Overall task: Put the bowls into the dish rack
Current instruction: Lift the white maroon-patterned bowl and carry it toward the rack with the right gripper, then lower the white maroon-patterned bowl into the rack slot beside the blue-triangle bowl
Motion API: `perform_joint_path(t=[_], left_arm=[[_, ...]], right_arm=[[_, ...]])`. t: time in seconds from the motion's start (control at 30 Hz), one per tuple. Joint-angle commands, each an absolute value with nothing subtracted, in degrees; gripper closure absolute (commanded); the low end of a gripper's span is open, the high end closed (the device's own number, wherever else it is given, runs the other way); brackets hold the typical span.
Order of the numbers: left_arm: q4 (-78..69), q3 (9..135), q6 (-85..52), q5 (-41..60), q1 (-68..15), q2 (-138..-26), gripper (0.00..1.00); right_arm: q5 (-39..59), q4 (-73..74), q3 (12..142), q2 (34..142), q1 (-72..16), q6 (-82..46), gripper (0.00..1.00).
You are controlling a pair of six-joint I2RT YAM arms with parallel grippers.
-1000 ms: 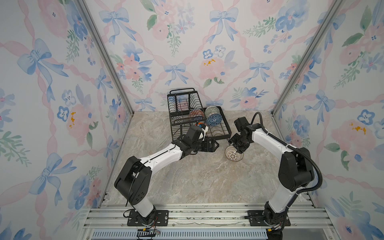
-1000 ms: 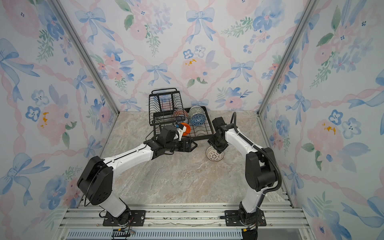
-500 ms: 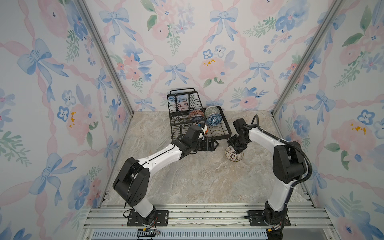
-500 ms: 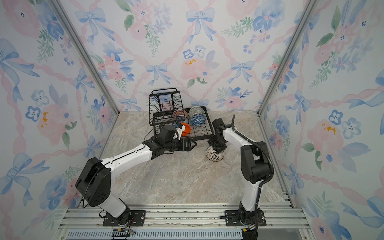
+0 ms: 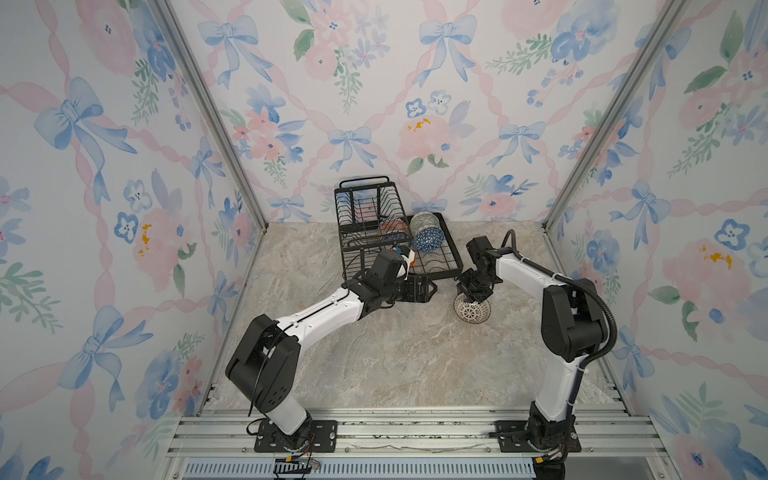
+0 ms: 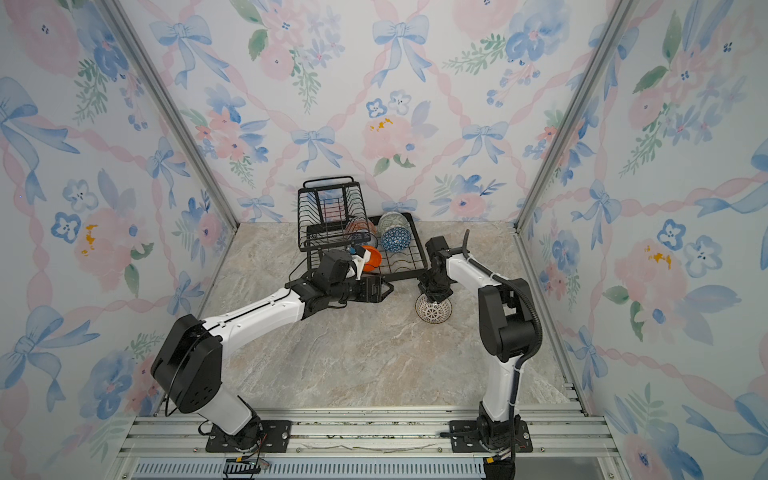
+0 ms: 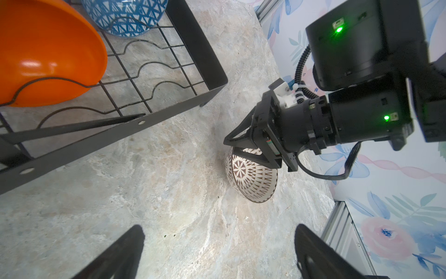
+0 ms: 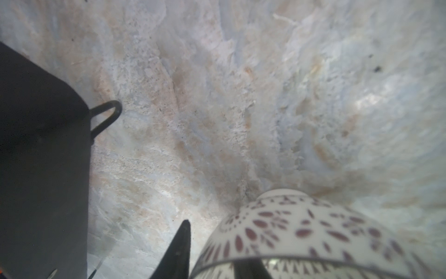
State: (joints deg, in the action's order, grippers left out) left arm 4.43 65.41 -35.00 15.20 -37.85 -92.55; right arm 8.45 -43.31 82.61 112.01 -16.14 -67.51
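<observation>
Right claw straddles the tilted white patterned bowl's rim beside the rack, grip impossible to tell; left claw hovers wide open nearby

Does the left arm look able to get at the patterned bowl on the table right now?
Probably not cleanly. The open left gripper faces the bowl with only table between them, but the right gripper straddles the bowl's rim, so a second grab would likely crowd or bump it.

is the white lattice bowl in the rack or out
Out: the lattice bowl lies on the table beside the dish rack, right gripper at its rim.
</observation>
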Motion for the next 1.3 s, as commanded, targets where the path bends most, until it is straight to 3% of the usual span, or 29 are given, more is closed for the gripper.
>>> perform_joint_path(t=[0.0,0.3,0.9,1.27], left_arm=[[5.0,64.6,-34.0,14.8,-38.0,-90.8,0.02],[5.0,64.0,-33.5,14.4,-37.9,-89.7,0.02],[5.0,63.1,-29.8,11.9,-38.2,-83.6,0.02],[4.9,60.5,-27.1,4.7,-39.6,-75.7,0.02]], right_arm=[[8.0,-43.2,82.3,112.2,-16.5,-67.3,0.78],[8.4,-42.3,82.0,107.1,-17.1,-68.6,1.00],[10.1,-28.6,88.3,99.6,-18.7,-74.3,1.00],[11.0,0.7,86.4,100.1,-19.5,-73.8,1.00]])
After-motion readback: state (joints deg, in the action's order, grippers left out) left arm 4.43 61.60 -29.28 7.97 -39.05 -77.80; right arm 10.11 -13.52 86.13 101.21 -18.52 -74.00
